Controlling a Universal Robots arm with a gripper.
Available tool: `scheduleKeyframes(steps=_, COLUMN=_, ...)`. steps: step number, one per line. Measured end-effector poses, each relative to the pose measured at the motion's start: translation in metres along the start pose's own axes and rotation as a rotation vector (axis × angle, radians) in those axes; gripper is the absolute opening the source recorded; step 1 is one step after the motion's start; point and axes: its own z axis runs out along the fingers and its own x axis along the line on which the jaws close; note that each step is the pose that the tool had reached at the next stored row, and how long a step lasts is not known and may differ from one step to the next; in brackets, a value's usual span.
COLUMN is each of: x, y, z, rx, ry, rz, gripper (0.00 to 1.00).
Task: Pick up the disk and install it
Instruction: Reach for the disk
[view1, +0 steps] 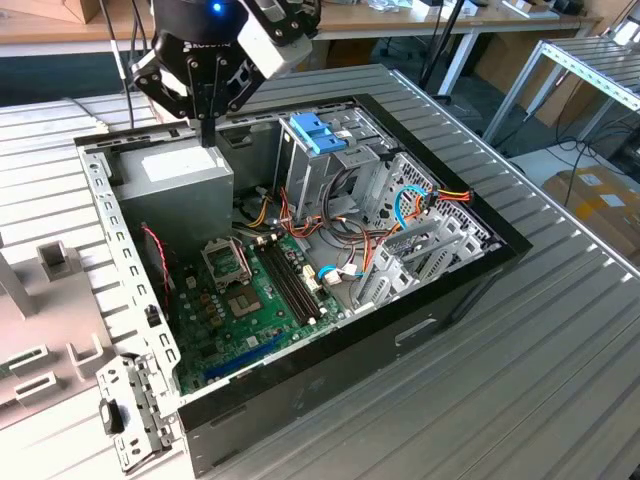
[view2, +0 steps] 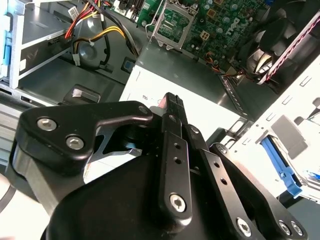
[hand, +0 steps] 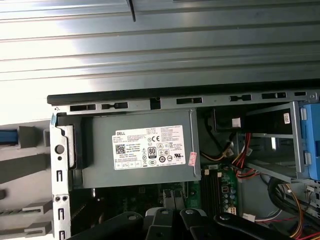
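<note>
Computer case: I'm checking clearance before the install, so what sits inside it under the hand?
The grey power supply lies below the hand, beside the green motherboard. Whatever is beneath the power supply is covered.

Printed label (hand: 147, 146) on power supply (hand: 100, 172)

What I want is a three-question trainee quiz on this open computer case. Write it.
1. True or false: the claw holds the disk.
2. The claw hangs over: A the motherboard, B the grey power supply, C the cables.
3. What colour is the ridged plastic latch?
Key: 1 false, it holds nothing; 2 B; 3 pale blue.
</note>
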Motion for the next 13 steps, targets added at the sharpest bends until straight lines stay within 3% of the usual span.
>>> scheduleKeyframes(steps=13, x=0.0033, y=-0.0002, z=-0.0001, rx=0.0000, ry=0.0000, rz=0.000, gripper=0.11)
